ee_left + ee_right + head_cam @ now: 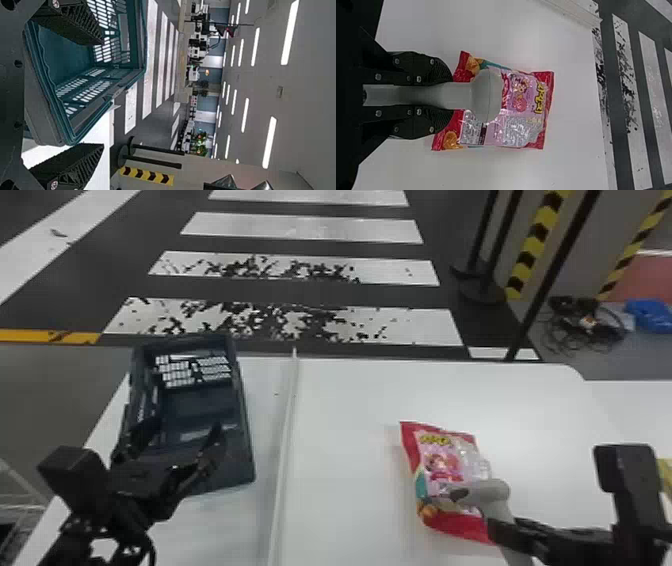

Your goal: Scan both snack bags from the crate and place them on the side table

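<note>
While the left end effector (103,94) is spread and the right one (452,95) pinches the handheld scanner (488,95), the shiny snack bag (520,126) could fool it.

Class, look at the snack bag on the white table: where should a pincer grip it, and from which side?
Probably across the width of the bag, just beyond the scanner, coming straight down with one finger at each long side. It lies flat, printed face up, and its middle looks plumper than its red ends; the scanner's head overlaps the nearer half.
</note>
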Controlling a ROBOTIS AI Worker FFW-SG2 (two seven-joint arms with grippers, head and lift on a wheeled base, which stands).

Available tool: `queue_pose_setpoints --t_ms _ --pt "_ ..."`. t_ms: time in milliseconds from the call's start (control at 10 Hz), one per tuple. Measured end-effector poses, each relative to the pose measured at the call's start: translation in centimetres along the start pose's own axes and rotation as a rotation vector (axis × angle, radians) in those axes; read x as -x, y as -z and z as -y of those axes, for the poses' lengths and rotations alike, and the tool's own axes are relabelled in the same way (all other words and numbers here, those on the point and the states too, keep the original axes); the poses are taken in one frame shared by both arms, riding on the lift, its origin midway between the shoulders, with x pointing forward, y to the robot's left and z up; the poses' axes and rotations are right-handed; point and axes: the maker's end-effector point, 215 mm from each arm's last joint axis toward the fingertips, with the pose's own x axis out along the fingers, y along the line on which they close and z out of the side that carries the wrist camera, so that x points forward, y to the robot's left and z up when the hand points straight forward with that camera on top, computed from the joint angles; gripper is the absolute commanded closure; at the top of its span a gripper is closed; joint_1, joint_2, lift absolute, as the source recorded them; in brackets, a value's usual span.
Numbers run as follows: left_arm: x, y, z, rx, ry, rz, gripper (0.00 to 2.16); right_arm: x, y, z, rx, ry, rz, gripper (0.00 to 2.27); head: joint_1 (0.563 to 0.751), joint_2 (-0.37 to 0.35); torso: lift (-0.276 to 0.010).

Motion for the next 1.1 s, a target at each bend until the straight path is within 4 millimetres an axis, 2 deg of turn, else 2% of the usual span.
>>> queue_pose_setpoints --t_ms 200,500,1100 --pt "0.0 -0.1 0.0 0.0 0.0 0.001 0.08 -0.2 -0.5 -1.5 0.014 -0.019 0.008 2.25 0.695 0.014 -0.095" --pt "0.0 0.0 0.0 0.0 0.0 0.0 0.08 -0.6 -1.3 -2.7 0.03 -0.037 0.025 2.25 0.695 0.035 -0.095" --pt "0.0 0.1 -0.1 -0.003 0.001 -0.002 0.08 -2.2 -1.7 -2.0 0.041 -0.022 0.018 2.25 0.695 0.032 -0.095"
